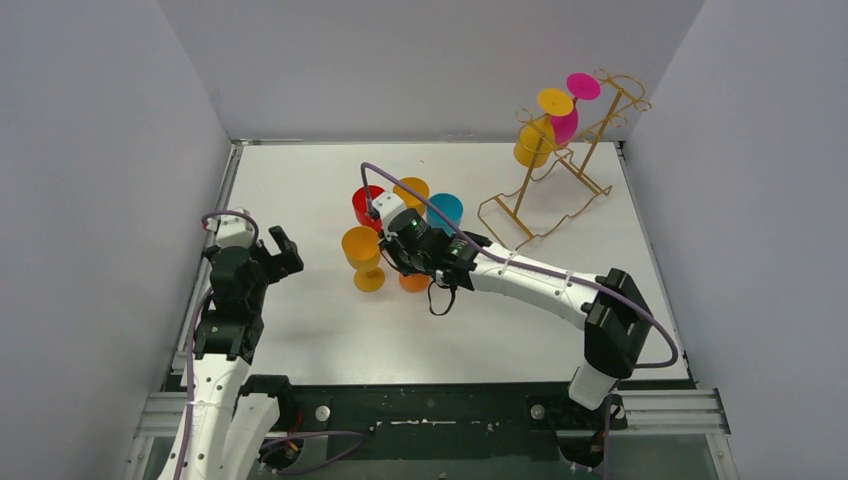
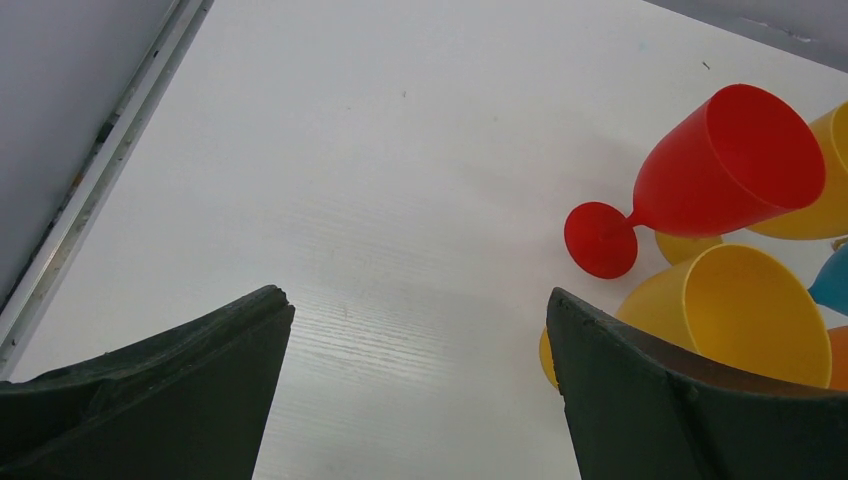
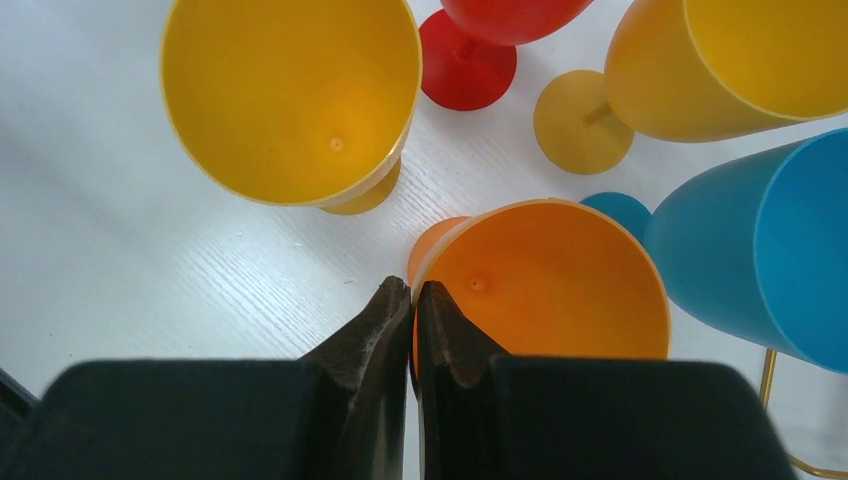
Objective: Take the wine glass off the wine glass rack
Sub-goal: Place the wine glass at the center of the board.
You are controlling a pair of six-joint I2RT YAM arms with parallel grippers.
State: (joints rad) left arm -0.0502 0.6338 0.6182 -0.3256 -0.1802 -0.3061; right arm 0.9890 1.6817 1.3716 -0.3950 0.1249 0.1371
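Observation:
The gold wire wine glass rack [image 1: 560, 190] stands at the back right of the table. A yellow wine glass [image 1: 533, 142] and a magenta wine glass [image 1: 566, 124] hang upside down from its top bar. My right gripper [image 1: 400, 263] [image 3: 413, 288] is far from the rack, among glasses standing mid-table. It is shut on the rim of an orange wine glass [image 3: 550, 280] [image 1: 415, 283], one finger inside the bowl and one outside. My left gripper [image 1: 283, 250] [image 2: 420, 300] hangs open over bare table at the left, holding nothing.
Around the orange glass stand a yellow glass [image 1: 362, 250] [image 3: 290, 95], a red glass [image 1: 367, 205] [image 2: 730, 165], another yellow glass [image 1: 411, 190] and a blue glass [image 1: 445, 210] [image 3: 760, 250]. Grey walls close in the table on three sides.

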